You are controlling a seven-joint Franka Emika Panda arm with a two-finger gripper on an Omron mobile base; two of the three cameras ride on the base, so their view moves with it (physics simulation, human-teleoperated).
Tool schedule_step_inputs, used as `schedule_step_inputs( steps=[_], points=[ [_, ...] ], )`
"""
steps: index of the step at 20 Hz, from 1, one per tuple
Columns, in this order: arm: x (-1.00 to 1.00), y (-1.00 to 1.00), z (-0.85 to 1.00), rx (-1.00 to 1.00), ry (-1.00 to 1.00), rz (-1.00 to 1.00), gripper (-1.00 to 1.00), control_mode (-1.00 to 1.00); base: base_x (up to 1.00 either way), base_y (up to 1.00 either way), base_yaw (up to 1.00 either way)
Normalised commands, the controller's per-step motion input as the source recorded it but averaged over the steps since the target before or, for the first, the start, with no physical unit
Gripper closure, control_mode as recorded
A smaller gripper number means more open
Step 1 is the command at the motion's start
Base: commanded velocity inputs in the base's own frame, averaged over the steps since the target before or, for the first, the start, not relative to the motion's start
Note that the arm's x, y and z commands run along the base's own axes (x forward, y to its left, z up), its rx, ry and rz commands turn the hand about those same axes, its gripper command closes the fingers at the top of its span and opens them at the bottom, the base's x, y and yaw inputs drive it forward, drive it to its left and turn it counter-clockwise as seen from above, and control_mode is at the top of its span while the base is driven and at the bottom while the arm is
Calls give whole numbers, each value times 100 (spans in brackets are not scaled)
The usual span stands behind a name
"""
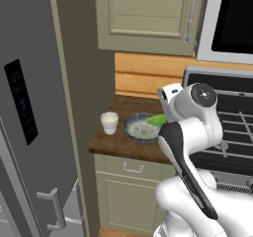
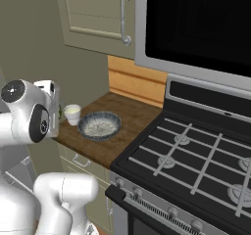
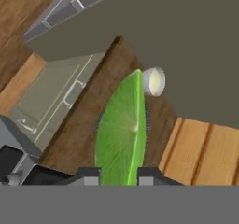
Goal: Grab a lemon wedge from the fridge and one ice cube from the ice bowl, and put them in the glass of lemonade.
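Lemon wedge [image 3: 122, 134] bright green, paler radial streaks. Ice bowl [image 1: 142, 128] grey, whitish speckled inside. Bench [image 2: 131, 117] dark brown wood grain.

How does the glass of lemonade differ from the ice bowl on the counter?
The glass is narrow, tall and tapered; the bowl is wide and shallow. The glass is whitish and translucent with a pale yellowish inside; the bowl is grey with a whitish speckled inside. The glass stands nearer the fridge side, the bowl nearer the stove. Both are round, upright and rest on the wooden counter, close but apart.
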Motion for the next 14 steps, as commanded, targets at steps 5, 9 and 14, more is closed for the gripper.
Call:
schedule_step_inputs(
  steps=[5, 9, 14],
  points=[
    [13, -1, -3, -37, -17, 38, 100, -100, 0, 0, 0],
    [18, 0, 0, -38, -14, 39, 100, -100, 0, 0, 0],
    [17, 0, 0, -41, -13, 38, 100, -100, 0, 0, 0]
  ],
)
